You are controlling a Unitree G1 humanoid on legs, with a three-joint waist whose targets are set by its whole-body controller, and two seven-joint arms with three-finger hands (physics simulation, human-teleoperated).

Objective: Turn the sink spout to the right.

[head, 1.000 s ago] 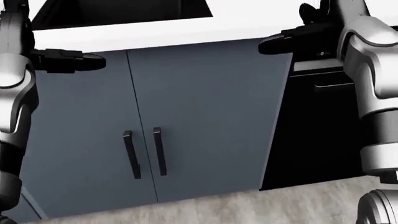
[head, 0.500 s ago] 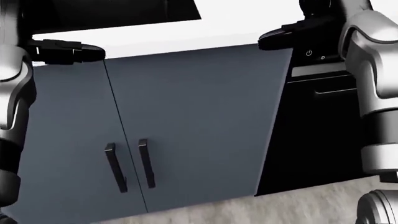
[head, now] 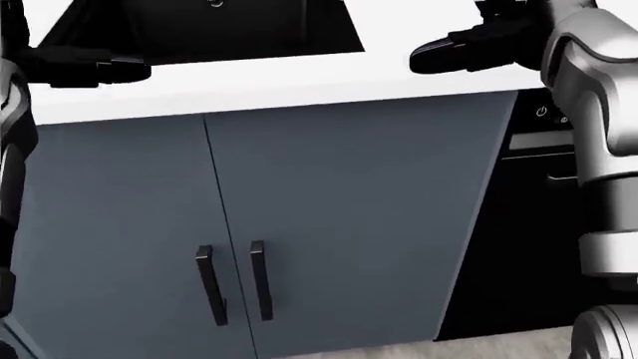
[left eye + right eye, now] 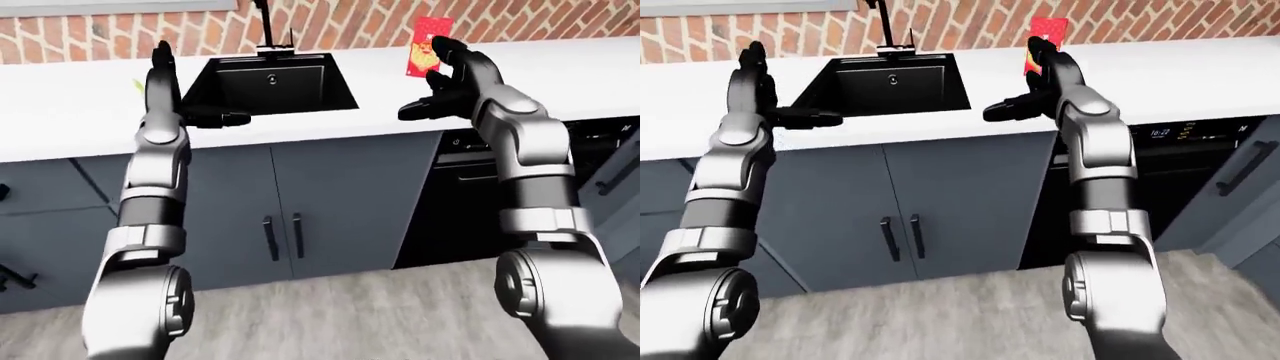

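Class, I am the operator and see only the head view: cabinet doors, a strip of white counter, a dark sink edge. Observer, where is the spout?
Observer: In the left-eye view the spout rises above the sink, against the brick wall.
Operator: Is either hand on it?
Observer: No. The left robot hand and the right robot hand are both open, held over the counter, apart from the spout.
Operator: Anything else nearby?
Observer: A red packet stands right of the sink.

Red box (image 4: 424, 46) on white counter (image 4: 70, 112), above grey cabinet doors (image 4: 300, 195).
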